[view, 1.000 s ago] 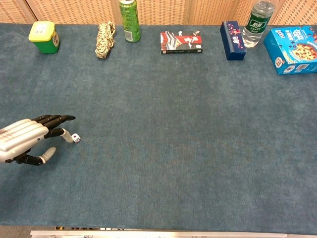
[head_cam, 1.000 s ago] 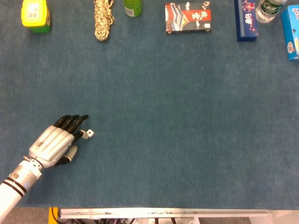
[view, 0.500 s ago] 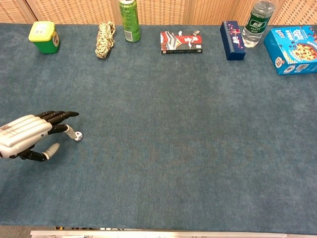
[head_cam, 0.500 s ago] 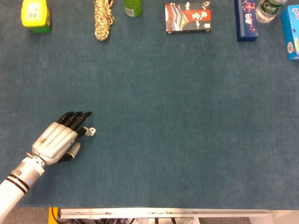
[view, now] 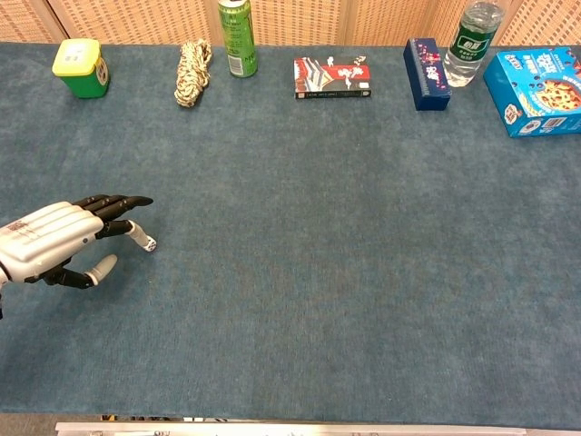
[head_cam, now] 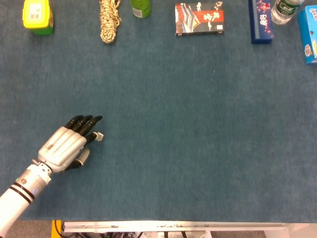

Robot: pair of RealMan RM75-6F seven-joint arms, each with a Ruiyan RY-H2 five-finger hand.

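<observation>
My left hand (head_cam: 64,148) lies low over the blue cloth table (head_cam: 188,124) at the front left, with its fingers stretched out toward the back right. A small white cube with dark dots (head_cam: 99,136) sits on the cloth at the tip of one finger and touches it. The thumb stays apart, under the palm. In the chest view the same left hand (view: 50,247) shows at the left edge with the cube (view: 149,242) at its fingertip. Neither view shows my right hand.
Along the far edge stand a yellow-lidded green tub (view: 82,66), a coil of rope (view: 192,60), a green can (view: 236,36), a red-and-black box (view: 330,76), a dark blue box (view: 427,61), a water bottle (view: 472,32) and a light blue box (view: 536,78).
My left hand has slid a little to the right and away from me. The white cube has moved the same way, staying at the fingertip.
</observation>
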